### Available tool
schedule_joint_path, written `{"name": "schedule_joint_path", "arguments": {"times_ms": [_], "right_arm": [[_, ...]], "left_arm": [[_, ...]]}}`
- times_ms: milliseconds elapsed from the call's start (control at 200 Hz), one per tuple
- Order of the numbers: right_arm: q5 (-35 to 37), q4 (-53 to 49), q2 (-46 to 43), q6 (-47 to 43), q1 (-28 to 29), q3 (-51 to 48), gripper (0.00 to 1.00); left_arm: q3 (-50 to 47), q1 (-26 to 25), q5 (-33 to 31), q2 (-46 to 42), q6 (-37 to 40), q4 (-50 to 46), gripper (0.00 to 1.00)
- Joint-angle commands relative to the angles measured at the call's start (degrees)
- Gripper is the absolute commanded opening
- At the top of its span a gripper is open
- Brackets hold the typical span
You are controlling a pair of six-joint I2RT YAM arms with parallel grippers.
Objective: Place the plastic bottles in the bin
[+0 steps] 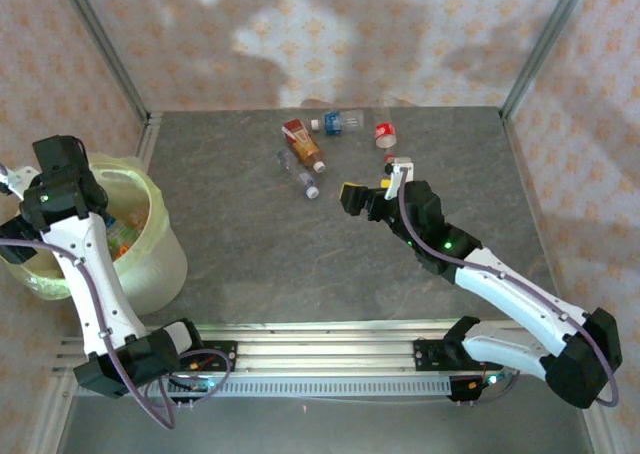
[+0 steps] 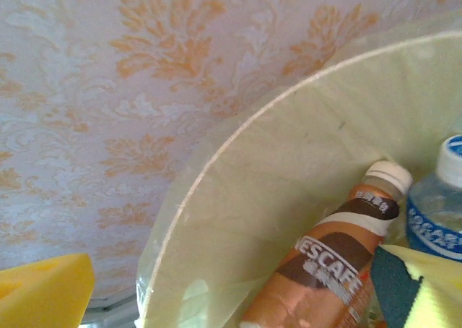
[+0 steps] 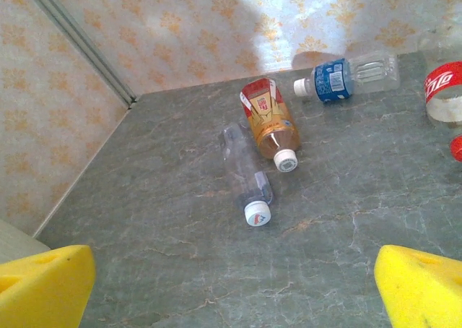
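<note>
The bin (image 1: 163, 236), a pale bucket with a yellow-green liner, stands at the left edge of the table. My left gripper (image 1: 62, 182) hangs over it, open (image 2: 231, 303), its yellow fingers (image 2: 43, 292) wide apart. Below them a brown coffee bottle (image 2: 328, 274) and a blue-labelled bottle (image 2: 440, 216) lie against the bin's inner wall (image 2: 274, 162). My right gripper (image 1: 373, 184) is open (image 3: 231, 292) above bare table. Just beyond it lie a clear bottle (image 3: 247, 176), an orange bottle with a red label (image 3: 268, 118), a blue-labelled bottle (image 3: 346, 75) and a red-labelled bottle (image 3: 444, 89).
Patterned walls with metal corner posts (image 1: 108, 49) close the table at the back and sides. A loose red cap (image 3: 457, 147) lies by the red-labelled bottle. Bare grey tabletop (image 1: 260, 254) stretches between the bin and the right arm.
</note>
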Motion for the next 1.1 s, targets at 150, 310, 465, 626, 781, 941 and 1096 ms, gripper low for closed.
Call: {"name": "schedule_joint_path", "arguments": {"times_ms": [150,310,465,626,781,941,1096], "right_arm": [[6.6,-0.6,-1.7,3.9,0.1,-1.8,0.99],[11.0,-1.3,-3.1,7.5,-0.1,-3.2,0.99],[12.2,-3.0,-5.7,9.1,-0.5,-4.5,0.99],[15.7,-4.6,-8.4,10.5,-0.9,-6.8,0.99],[15.9,-6.9,-10.2,11.5,-1.6,-7.1,0.99],[17.7,-11.3,-11.9,11.2,-1.8,-6.9,0.99],[18.7,-13.2,-13.5,11.1,-2.0,-7.8,0.99]], "left_arm": [[4.4,-0.5,19.3,-3.4,-4.1,0.2,1.00],[4.6,-10.9,27.3,-6.4,-9.3,3.7,0.99],[5.3,-22.7,31.2,-7.2,-15.1,8.6,0.99],[6.6,-40.9,30.3,-2.1,-18.8,15.8,0.99],[13.8,-56.0,21.3,8.6,-17.6,16.2,0.99],[13.1,-59.8,25.2,16.8,-19.8,22.9,1.00],[12.8,-60.1,28.7,25.2,-21.5,27.5,1.00]]}}
